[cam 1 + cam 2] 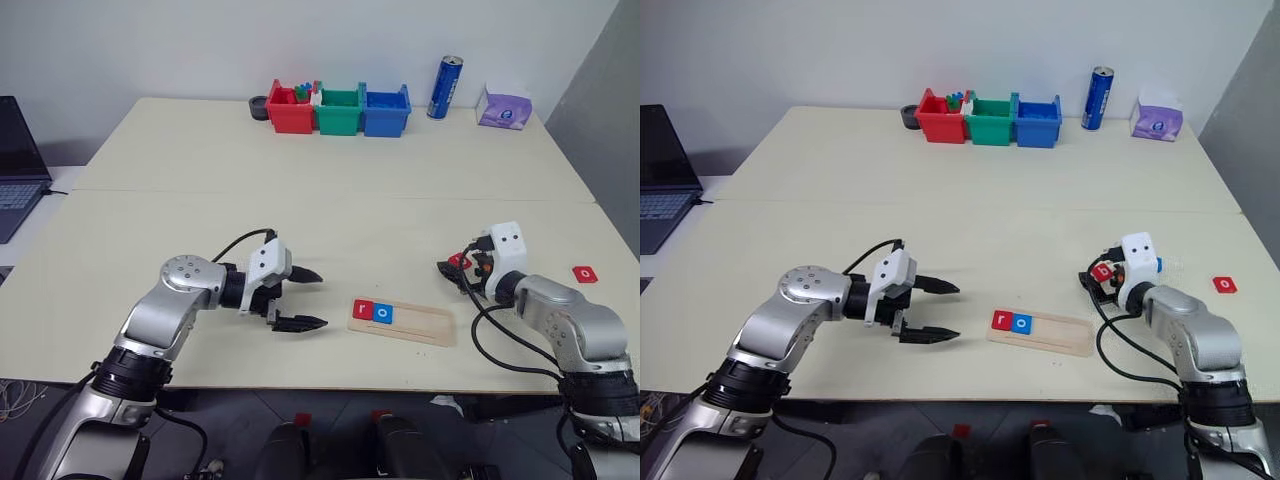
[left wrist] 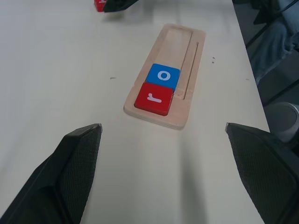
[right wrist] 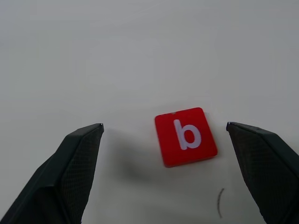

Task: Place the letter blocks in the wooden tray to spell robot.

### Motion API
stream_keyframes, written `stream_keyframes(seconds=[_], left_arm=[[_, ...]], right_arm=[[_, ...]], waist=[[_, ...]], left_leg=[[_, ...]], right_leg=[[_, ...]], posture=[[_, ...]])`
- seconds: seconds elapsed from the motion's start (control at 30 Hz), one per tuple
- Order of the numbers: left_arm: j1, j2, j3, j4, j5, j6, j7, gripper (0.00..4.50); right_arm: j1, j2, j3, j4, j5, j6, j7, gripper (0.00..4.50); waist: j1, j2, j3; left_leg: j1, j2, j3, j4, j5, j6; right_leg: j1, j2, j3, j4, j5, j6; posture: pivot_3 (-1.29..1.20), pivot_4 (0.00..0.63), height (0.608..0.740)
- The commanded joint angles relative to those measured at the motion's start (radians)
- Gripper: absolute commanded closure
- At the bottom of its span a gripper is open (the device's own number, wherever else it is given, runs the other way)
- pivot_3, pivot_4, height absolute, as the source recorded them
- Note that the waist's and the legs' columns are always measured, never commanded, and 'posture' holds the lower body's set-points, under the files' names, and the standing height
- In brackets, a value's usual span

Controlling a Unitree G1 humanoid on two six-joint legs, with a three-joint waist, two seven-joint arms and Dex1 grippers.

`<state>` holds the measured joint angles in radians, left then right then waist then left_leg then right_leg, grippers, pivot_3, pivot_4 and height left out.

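The wooden tray [image 1: 425, 327] lies near the table's front edge, with a red "r" block [image 2: 153, 98] and a blue "o" block [image 2: 163, 76] side by side at its left end. My left gripper [image 1: 318, 298] hovers open just left of the tray, pointing at it, with nothing between its fingers. To the right of the tray a red "b" block [image 3: 186, 136] lies flat on the table. My right gripper [image 3: 164, 125] is open right over it, its fingers standing apart on either side without touching it. Another red block [image 1: 585, 273] rests near the right table edge.
Red [image 1: 290, 110], green [image 1: 338, 110] and blue [image 1: 385, 112] bins stand in a row at the table's far side, with a blue can [image 1: 445, 87] and a purple tissue pack [image 1: 504, 107] to their right. A laptop [image 1: 18, 165] sits far left.
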<state>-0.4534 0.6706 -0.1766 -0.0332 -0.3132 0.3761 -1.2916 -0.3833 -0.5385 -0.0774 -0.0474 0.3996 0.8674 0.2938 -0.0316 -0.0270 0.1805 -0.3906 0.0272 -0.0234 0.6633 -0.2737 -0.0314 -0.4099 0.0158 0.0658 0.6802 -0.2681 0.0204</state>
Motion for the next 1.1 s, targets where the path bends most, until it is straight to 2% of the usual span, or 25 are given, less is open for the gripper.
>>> stream_keyframes(seconds=[0.03,0.17,0.33,0.47,0.5,0.57,0.7,0.83,0.97,1.1], left_arm=[[-0.02,-0.013,0.03,-0.026,-0.032,-0.025,0.002,0.02],[-0.023,-0.018,0.026,-0.036,-0.033,-0.02,0.003,0.0],[0.012,-0.003,0.029,-0.063,-0.049,-0.014,-0.005,0.0],[0.057,0.025,0.048,-0.045,-0.055,-0.05,-0.031,0.0],[0.069,0.033,0.049,-0.022,-0.039,-0.094,-0.039,0.0],[0.077,0.043,0.036,0.024,-0.007,-0.168,-0.057,0.0],[0.059,0.025,0.022,0.072,0.006,-0.211,-0.059,0.0],[0.044,0.003,0.01,0.101,0.019,-0.238,-0.062,0.0],[0.037,-0.011,0.0,0.106,0.021,-0.241,-0.068,0.0],[0.03,-0.025,-0.008,0.103,0.028,-0.245,-0.064,0.0]], right_arm=[[-0.033,0.01,-0.007,0.03,-0.02,-0.024,0.021,0.0],[-0.016,0.017,-0.005,0.015,-0.033,-0.007,0.028,1.23],[0.035,0.016,-0.019,-0.072,-0.043,0.007,0.005,2.99],[0.116,-0.004,-0.063,-0.247,-0.056,0.034,-0.036,3.04],[0.167,0.001,-0.089,-0.352,-0.056,0.056,-0.06,3.04],[0.275,0.044,-0.138,-0.55,-0.035,0.137,-0.114,3.04],[0.377,0.144,-0.18,-0.715,-0.051,0.242,-0.209,3.04],[0.475,0.278,-0.203,-0.809,-0.1,0.293,-0.319,3.04],[0.555,0.357,-0.177,-0.861,-0.142,0.298,-0.379,3.04],[0.569,0.423,-0.177,-0.838,-0.149,0.272,-0.392,3.04]], waist=[[0.0,0.0,0.0],[0.0,0.0,0.0],[0.0,0.0,0.0],[0.0,0.0,0.0],[0.0,0.001,0.0],[0.003,0.001,0.0],[0.002,0.001,0.0],[0.002,0.001,-0.001],[0.0,0.002,-0.001],[-0.001,0.002,-0.001]], left_leg=[[0.0,0.0,0.0,0.0,0.0,0.0],[0.0,0.0,0.0,0.0,0.0,0.0],[0.0,0.0,-0.001,0.0,0.0,0.0],[-0.001,0.001,-0.001,0.0,0.0,0.0],[-0.001,0.001,-0.001,0.0,0.0,0.0],[-0.002,0.001,-0.002,0.0,0.0,0.0],[-0.002,0.001,-0.003,0.0,0.0,0.0],[-0.002,0.001,-0.002,0.001,0.0,0.0],[-0.002,0.001,-0.002,0.001,0.0,0.0],[-0.001,0.001,-0.002,0.001,0.0,0.0]], right_leg=[[0.0,0.0,0.0,0.0,0.0,0.0],[0.0,0.0,0.0,0.0,0.0,0.0],[0.0,0.0,0.0,0.0,0.0,0.0],[0.0,0.0,0.001,0.0,0.0,0.0],[0.0,0.0,0.001,0.0,0.0,0.0],[-0.001,0.0,0.0,0.0,-0.001,0.001],[-0.001,0.0,0.0,0.0,-0.003,0.004],[-0.001,0.0,0.0,0.001,-0.003,0.004],[-0.001,0.0,0.0,0.001,-0.003,0.004],[-0.001,0.0,0.0,0.001,-0.003,0.004]], posture=[[0.0,0.15,0.74],[0.0,0.15,0.74],[0.0,0.15,0.74],[0.0,0.15,0.74],[0.0,0.15,0.74],[0.0,0.15,0.74],[0.0,0.15,0.74],[0.0,0.15,0.74],[0.0,0.15,0.74],[0.0,0.15,0.74]])
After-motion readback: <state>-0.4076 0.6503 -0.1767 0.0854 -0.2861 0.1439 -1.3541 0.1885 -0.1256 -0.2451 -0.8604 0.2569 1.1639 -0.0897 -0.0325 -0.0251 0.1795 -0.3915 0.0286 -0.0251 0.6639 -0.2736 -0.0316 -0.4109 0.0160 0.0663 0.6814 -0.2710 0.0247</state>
